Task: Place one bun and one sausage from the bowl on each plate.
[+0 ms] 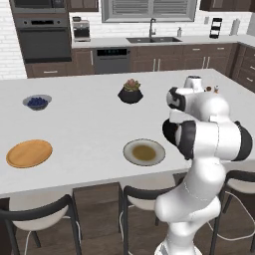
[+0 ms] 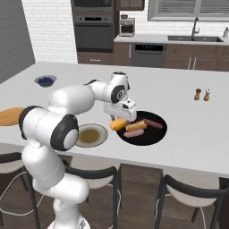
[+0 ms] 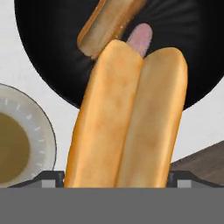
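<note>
White island counter (image 1: 89, 124) spreads across a kitchen of dark cabinets, with a sink and oven along the back wall. My arm (image 2: 67, 112) bends over its near edge.

Next in size is the bowl (image 2: 152, 134), wide, shallow and all black, sitting near the front edge of the counter. In it lie 1 bun (image 2: 136, 125) and 2 pinkish sausages (image 2: 153, 123), side by side.

Just beside the bowl sits the grey plate (image 2: 100, 138), pale-rimmed with a brown centre and nothing on it. The wooden plate (image 1: 29, 153), plain orange-tan, lies well apart from it further along the same front edge, also bare.

My gripper (image 2: 117, 121) hangs above the gap between the bowl and the grey plate, jaws spread wide and clamped on the second bun (image 3: 127, 118). This one is long, golden-tan, split lengthwise into 2 rounded halves, and it sticks out forward between my fingers.

Smallest are the plant pot (image 1: 130, 92), the bowl of berries (image 1: 37, 102) and the 2 shakers (image 2: 201, 94).
</note>
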